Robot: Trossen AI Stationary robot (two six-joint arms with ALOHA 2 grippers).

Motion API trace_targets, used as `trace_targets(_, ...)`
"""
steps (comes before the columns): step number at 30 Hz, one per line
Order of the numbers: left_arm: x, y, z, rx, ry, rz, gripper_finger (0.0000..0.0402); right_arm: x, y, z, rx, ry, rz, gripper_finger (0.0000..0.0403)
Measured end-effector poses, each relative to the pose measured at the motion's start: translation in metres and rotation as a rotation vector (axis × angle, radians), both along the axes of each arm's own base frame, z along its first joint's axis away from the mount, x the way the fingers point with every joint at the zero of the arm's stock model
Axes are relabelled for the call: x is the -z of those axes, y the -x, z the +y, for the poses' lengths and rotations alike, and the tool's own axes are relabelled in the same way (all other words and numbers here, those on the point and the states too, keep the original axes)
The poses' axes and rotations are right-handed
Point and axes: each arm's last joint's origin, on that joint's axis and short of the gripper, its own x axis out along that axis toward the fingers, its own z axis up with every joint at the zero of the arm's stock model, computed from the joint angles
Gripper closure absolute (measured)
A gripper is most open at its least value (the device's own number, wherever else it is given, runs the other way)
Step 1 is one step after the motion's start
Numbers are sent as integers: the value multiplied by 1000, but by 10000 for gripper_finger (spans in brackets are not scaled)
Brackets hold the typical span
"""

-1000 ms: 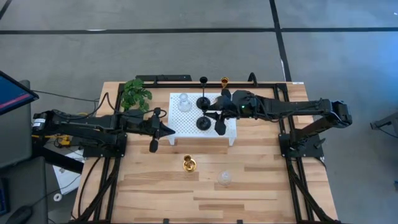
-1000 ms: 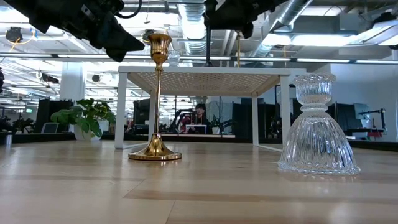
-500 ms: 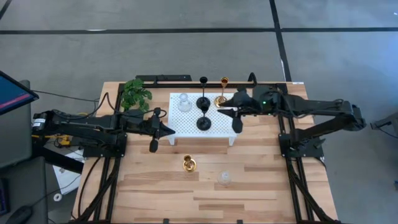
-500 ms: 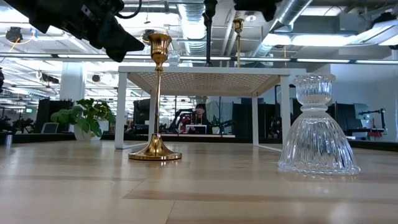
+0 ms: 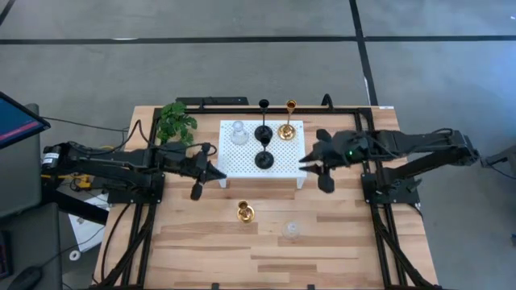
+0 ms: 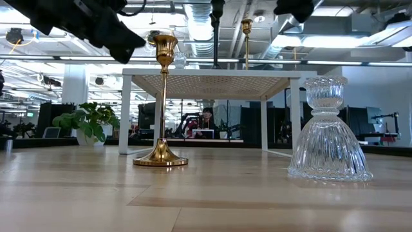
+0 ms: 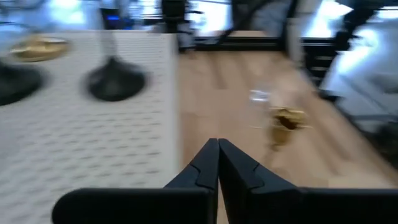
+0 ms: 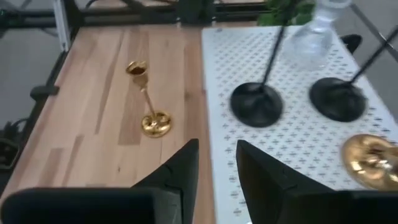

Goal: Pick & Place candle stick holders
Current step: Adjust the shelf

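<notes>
A white perforated platform [image 5: 242, 153] carries a clear glass holder [image 5: 239, 131], two black holders [image 5: 264, 133] [image 5: 264, 159] and a gold holder [image 5: 286, 129], all upright on their round bases. A second gold holder [image 5: 245, 212] and a second clear glass holder [image 5: 290, 231] stand on the table in front of the platform. My left gripper [image 5: 222, 173] is shut and empty at the platform's left front corner. My right gripper [image 5: 305, 161] is open and empty just off the platform's right edge; in its wrist view the fingers [image 8: 216, 155] frame the platform's edge.
A green leafy plant [image 5: 176, 123] stands at the back left of the table. Bare wood lies along the near half of the table around the gold holder [image 6: 161, 103] and the glass holder [image 6: 329, 132]. The arms' black frames run along both table sides.
My right gripper has drawn back from over the platform's right part toward the table's right edge, ending off the platform. The gold holder's base, covered by the arm before, now shows on the platform. The holders have stayed where they were.
</notes>
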Motion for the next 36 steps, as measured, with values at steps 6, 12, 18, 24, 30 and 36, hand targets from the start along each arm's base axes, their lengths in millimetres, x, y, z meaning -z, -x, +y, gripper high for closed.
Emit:
trace_targets(6, 0, 3, -25, 201, 9, 0, 397, 11, 1, 15, 9, 68, 15, 326)
trace_targets(12, 13, 9, -52, 159, -43, 20, 397, 17, -2, 23, -9, 76, -27, 345)
trace_targets(18, 51, 22, -69, 128, -58, -30, 397, 25, -2, 29, -33, 74, -41, 354)
trace_targets(24, 73, 32, -71, 160, -23, -97, 395, 37, -7, 35, -52, 56, -113, 360)
trace_targets(30, 78, 32, -70, 159, -19, -104, 395, 67, -16, 37, -51, 43, -136, 364)
trace_targets(36, 84, 30, -72, 157, 4, -55, 394, 101, -40, 45, -109, 10, -102, 365)
